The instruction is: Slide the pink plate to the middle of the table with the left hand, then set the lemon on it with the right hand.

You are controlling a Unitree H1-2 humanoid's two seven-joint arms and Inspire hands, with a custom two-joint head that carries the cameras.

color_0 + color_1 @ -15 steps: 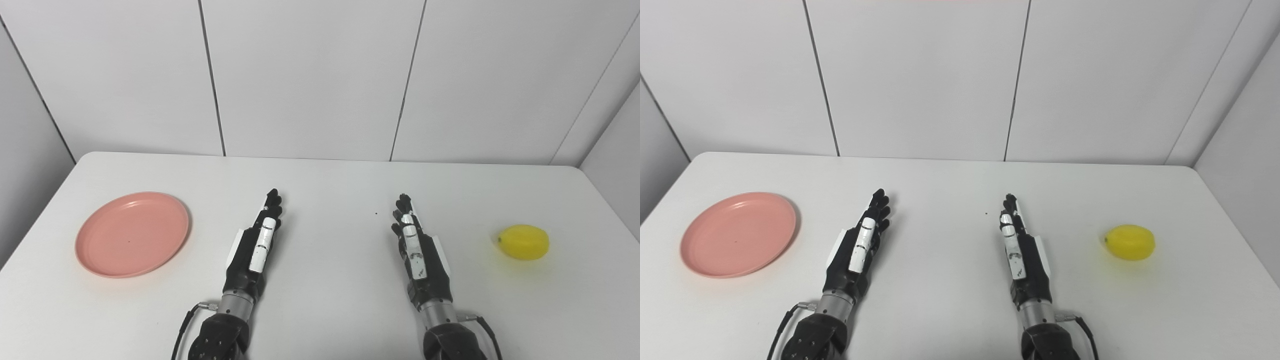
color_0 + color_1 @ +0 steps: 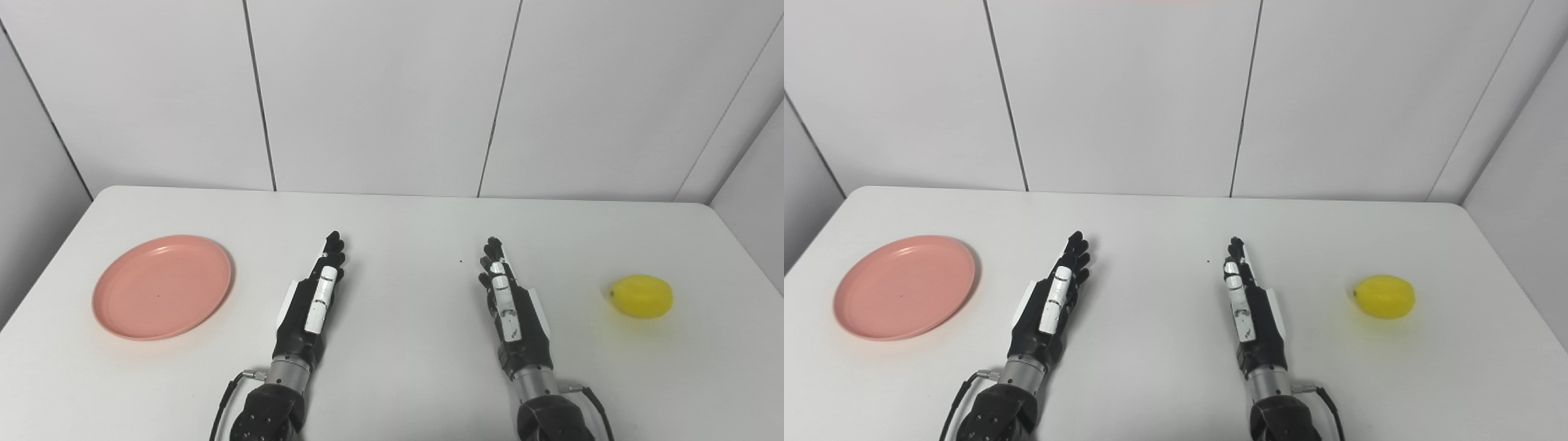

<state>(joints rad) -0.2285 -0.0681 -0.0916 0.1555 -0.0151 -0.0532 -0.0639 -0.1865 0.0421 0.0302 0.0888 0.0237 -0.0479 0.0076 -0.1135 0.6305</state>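
Left eye view and right eye view both look down on a white table (image 2: 392, 380) set against pale wall panels (image 2: 380, 92). At the table's left side lies the pink plate (image 2: 162, 286), flat and bare, well apart from the middle of the table. Far over on the right side lies the lemon (image 2: 641, 296), resting on the tabletop with its pointed end turned left. Between them, both arms come in from the bottom edge. The left hand (image 2: 309, 303) is stretched forward edge-on with its fingers (image 2: 334, 245) straight and pressed side by side, holding nothing; it is near the plate but not touching it. The right hand (image 2: 513, 309) mirrors it, fingers extended and close together, empty, with a clear stretch of table between it and the lemon. Whether either hand rests on the surface or hovers just above it cannot be told. A small dark speck (image 2: 460, 260) marks the tabletop just left of the right hand's fingertips.
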